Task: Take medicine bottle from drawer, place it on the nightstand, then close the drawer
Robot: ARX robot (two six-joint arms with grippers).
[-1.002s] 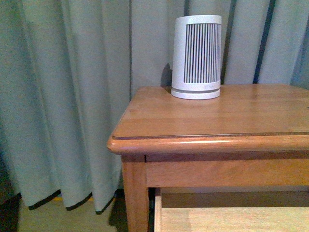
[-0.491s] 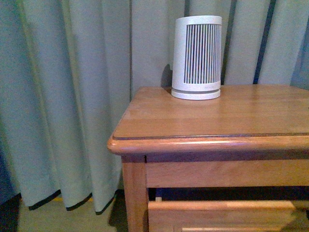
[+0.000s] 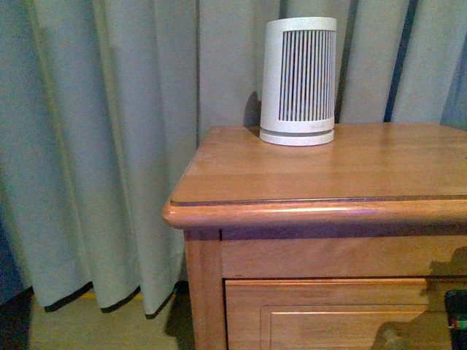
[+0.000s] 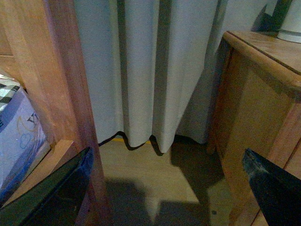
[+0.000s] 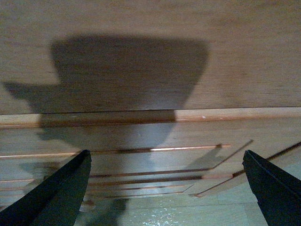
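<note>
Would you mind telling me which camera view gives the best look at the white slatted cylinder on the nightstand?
The front view: the white slatted cylinder stands whole at the back of the nightstand top, slats facing the camera. The left wrist view catches only a sliver of its base at the picture's edge. The right wrist view shows only wood panels, not the cylinder.

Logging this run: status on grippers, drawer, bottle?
Both jaws open, empty. Drawer pushed in flush under nightstand top. Bottle not in view; only slatted white cylinder up there. Nothing blocking.
</note>
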